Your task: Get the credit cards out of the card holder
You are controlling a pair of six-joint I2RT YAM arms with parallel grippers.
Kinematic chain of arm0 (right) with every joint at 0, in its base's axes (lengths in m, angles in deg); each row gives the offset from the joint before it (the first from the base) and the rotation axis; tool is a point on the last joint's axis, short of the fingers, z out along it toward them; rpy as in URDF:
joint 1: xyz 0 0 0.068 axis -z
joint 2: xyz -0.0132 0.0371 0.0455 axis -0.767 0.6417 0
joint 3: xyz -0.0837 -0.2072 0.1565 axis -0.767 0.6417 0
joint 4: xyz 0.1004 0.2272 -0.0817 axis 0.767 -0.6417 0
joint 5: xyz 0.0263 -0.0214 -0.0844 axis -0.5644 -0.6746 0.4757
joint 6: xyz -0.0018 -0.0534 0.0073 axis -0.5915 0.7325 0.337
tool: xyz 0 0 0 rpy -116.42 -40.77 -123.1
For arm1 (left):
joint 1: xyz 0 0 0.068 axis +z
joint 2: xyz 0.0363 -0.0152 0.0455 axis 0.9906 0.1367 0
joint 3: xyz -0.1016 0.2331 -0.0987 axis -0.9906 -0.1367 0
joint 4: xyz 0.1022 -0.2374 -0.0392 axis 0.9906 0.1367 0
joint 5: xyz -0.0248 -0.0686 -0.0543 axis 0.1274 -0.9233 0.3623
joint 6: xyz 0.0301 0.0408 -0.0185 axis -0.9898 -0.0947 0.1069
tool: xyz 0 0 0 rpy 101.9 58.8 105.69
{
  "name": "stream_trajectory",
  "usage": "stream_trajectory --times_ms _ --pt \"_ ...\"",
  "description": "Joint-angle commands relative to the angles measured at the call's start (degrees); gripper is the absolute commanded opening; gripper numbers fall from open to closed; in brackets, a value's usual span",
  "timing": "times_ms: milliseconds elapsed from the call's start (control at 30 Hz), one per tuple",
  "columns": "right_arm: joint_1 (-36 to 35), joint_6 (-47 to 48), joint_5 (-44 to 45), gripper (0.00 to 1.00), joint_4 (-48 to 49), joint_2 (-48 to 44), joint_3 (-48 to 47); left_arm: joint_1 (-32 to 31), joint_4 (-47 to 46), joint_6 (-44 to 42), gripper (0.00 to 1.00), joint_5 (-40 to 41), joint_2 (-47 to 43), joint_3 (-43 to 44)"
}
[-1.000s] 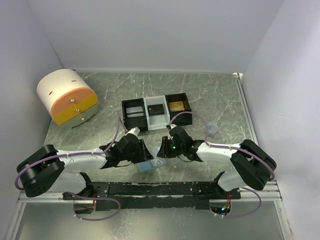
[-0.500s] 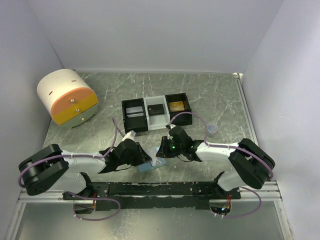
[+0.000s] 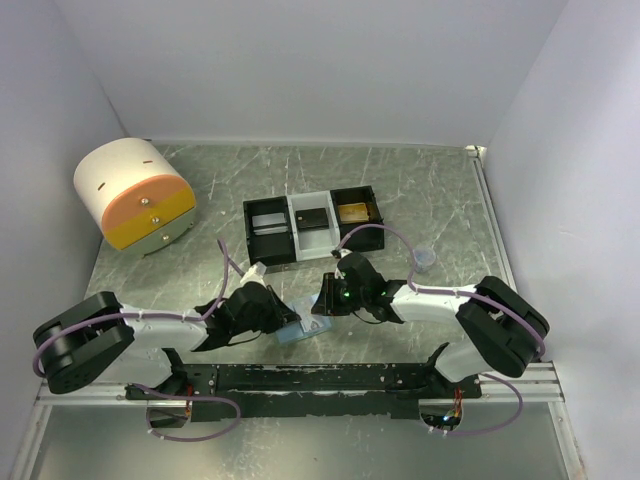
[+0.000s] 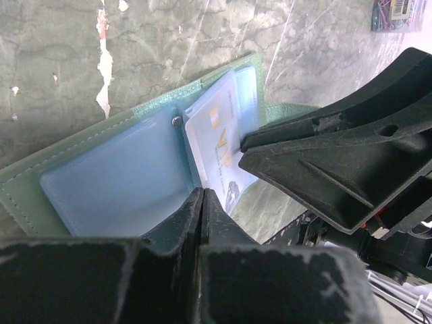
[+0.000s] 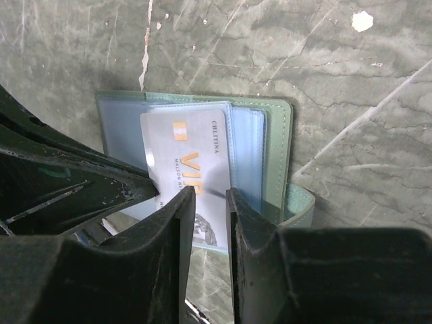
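A: Where is the card holder (image 3: 300, 331) found, and how are the grippers set?

B: It is seen lying open on the table (image 3: 400, 190), in the lower centre of the overhead view. One credit card (image 5: 189, 145) is shown sticking partly out of the panel at the right of the left wrist view. The left gripper (image 4: 202, 202) is pressed together at the holder's near edge; whether that edge is pinched cannot be told. The right gripper (image 5: 206, 202) is held slightly parted over the card's lower edge, and no grip on it can be made out.

A: What could be spoiled from here?

B: If the holder is not pinned firmly, it could be dragged along with the card, and nothing would be freed. If the card is caught only by a corner, it could be bent or let slip. The grippers are crowded close together, so a collision could be caused by a careless pull.
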Motion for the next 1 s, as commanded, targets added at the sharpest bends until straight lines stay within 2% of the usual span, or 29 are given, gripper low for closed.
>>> stream_trajectory --times_ms 0,500,967 --pt "-0.2 0.5 2.0 0.26 -5.4 1.6 1.0 -0.5 -1.8 0.2 0.07 1.5 -1.4 0.2" --pt "-0.2 0.8 3.5 0.26 -7.1 1.3 0.0 -0.6 6.9 -0.1 0.07 3.3 -6.4 -0.1" --pt "-0.3 3.9 -3.6 0.28 -6.1 -3.9 -4.1 -0.7 8.8 -1.6 0.07 2.2 -3.8 2.8"
